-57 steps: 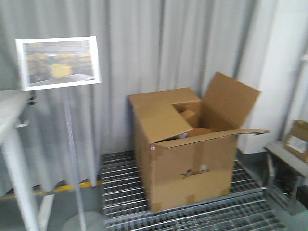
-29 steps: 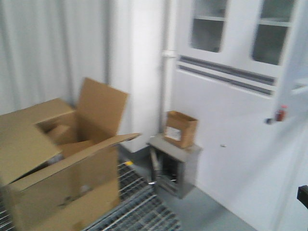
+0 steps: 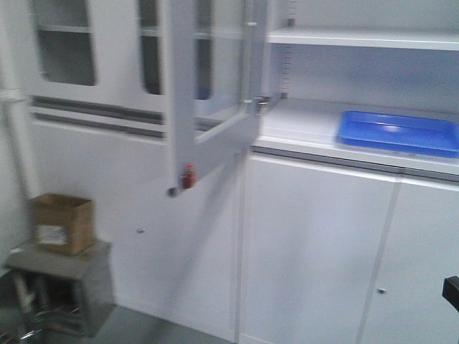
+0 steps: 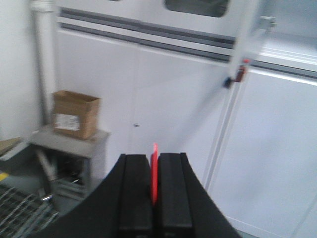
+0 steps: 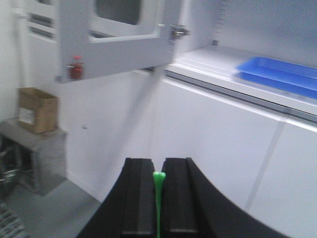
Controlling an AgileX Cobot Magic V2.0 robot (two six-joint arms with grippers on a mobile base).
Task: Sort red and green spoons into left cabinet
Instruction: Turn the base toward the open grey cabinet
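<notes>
Two spoons are riding pinched tight, the red spoon (image 4: 154, 171) in your left gripper (image 4: 154, 198), the green spoon (image 5: 158, 191) in your right gripper (image 5: 158, 208), and both are waiting to go into the cabinet (image 3: 301, 123).

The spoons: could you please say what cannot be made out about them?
Red spoon, left wrist view: only a sliver shows; left gripper fingers hide the rest.
Green spoon, right wrist view: thin strip between right gripper fingers, cut off by bottom edge.
Front view: neither spoon in frame.
</notes>
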